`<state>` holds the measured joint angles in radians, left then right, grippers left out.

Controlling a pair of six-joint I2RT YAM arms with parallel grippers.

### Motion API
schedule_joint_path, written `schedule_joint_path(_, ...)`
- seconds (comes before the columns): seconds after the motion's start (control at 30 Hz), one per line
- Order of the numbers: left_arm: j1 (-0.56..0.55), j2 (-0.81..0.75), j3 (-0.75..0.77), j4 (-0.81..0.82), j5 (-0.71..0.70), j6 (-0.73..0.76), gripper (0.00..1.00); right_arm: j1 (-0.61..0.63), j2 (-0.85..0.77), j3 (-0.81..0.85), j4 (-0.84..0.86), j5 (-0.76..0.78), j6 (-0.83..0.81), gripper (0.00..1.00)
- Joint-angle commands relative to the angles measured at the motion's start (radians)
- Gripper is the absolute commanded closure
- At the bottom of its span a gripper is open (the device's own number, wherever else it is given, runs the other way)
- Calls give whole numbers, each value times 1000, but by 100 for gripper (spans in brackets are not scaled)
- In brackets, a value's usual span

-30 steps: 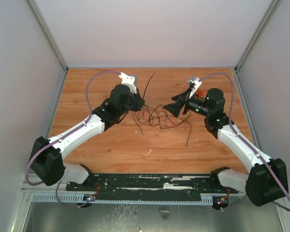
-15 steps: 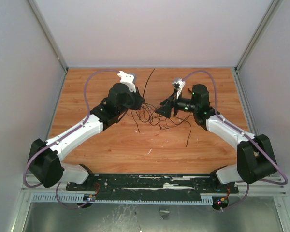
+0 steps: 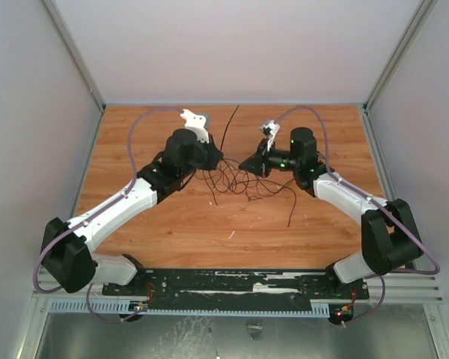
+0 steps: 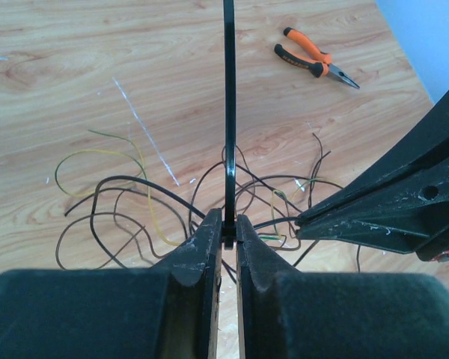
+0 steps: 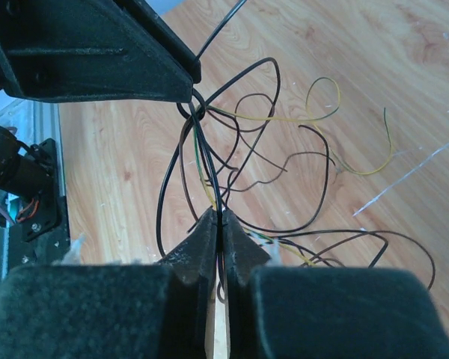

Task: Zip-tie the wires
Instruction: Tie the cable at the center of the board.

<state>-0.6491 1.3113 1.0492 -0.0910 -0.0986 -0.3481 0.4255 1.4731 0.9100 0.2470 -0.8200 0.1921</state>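
Wooden tabletop (image 3: pixel 172 224): left gripper (image 4: pixel 229 228) pinches a straight black zip tie (image 4: pixel 229 112), right gripper (image 5: pixel 218 224) clamps strands of the wires (image 5: pixel 197 120).

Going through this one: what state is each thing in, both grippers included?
left gripper, fingers shut on the zip tie.
right gripper, fingers shut on a few strands of the wires.
zip tie, straight, pinched at one end.
wires, loose tangle, not bundled.
pliers, lying closed, untouched.
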Motion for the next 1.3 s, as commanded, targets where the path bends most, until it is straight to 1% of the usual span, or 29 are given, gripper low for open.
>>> schedule_joint_path(0.0, 9, -23, 43, 13, 3, 5, 100, 5, -39, 27, -53, 13, -30, 100)
schedule_joint_path(0.1, 23, -30, 45, 7, 0, 3, 100, -1, -100, 9, -121, 72, -61, 100)
schedule_joint_path(0.33, 38, -38, 49, -1, -3, 6, 100, -32, -220, -47, -198, 153, -82, 100)
schedule_joint_path(0.53, 42, -47, 59, -16, -22, 13, 100, -55, -262, -49, -249, 222, -94, 100)
schedule_joint_path(0.8, 46, -69, 82, -43, -63, 33, 100, -86, -296, -63, -257, 267, -83, 100)
schedule_joint_path(0.97, 50, -78, 100, -64, -92, 52, 100, -102, -307, -68, -268, 326, -69, 100)
schedule_joint_path(1.13, 54, -88, 105, -68, -97, 57, 100, -119, -321, -79, -270, 351, -63, 100)
schedule_joint_path(1.27, 58, -90, 106, -73, -102, 59, 100, -139, -322, -81, -293, 420, -48, 100)
